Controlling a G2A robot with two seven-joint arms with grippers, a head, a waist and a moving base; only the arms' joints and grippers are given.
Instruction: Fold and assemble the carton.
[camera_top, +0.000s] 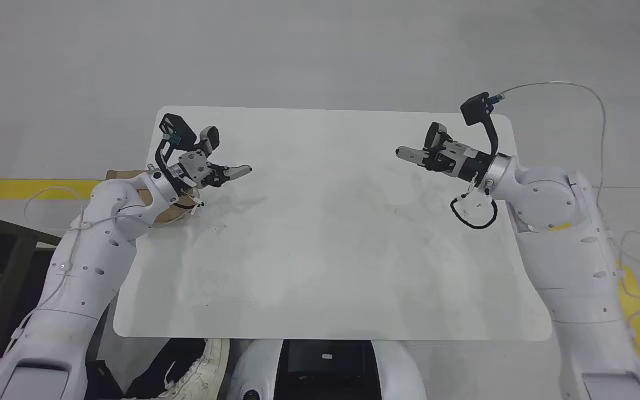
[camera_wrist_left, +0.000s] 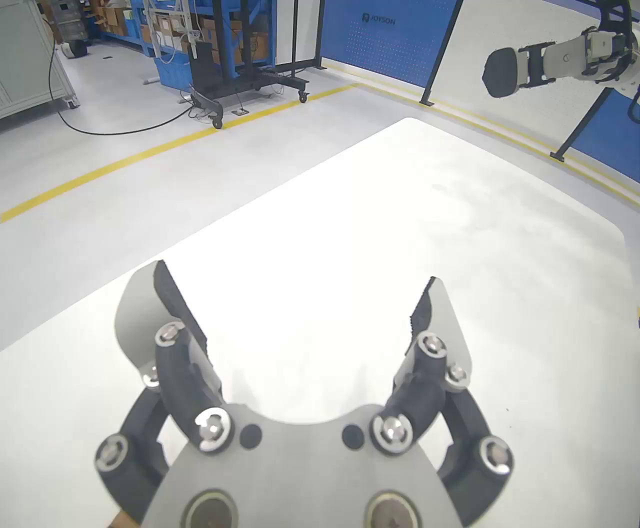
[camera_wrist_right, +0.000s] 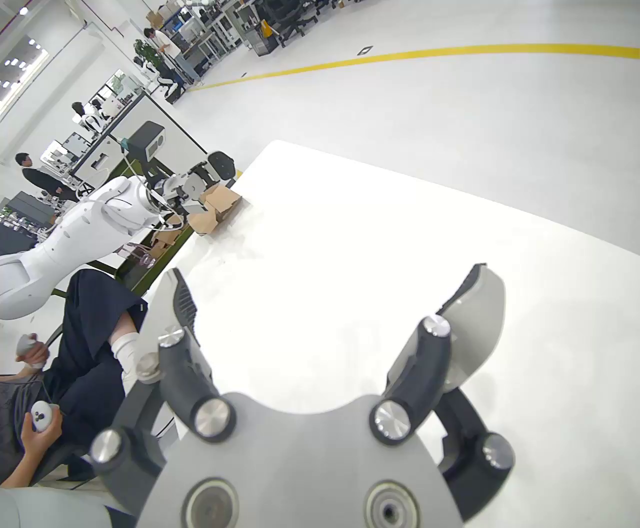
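Note:
A brown cardboard carton (camera_top: 176, 208) lies at the table's left edge, mostly hidden under my left arm; in the right wrist view the carton (camera_wrist_right: 218, 209) sits just beside that arm's wrist, flaps partly raised. My left gripper (camera_top: 237, 172) hangs over the table to the right of the carton, apart from it, and its fingers (camera_wrist_left: 165, 295) stand open with nothing between them. My right gripper (camera_top: 404, 154) is at the far right part of the table, pointing left, also open and holding nothing (camera_wrist_right: 325, 295).
The white table (camera_top: 330, 260) stretches bare between the two grippers. The right gripper (camera_wrist_left: 501, 72) shows far off in the left wrist view, above the table's far corner. Grey floor with yellow lines surrounds the table.

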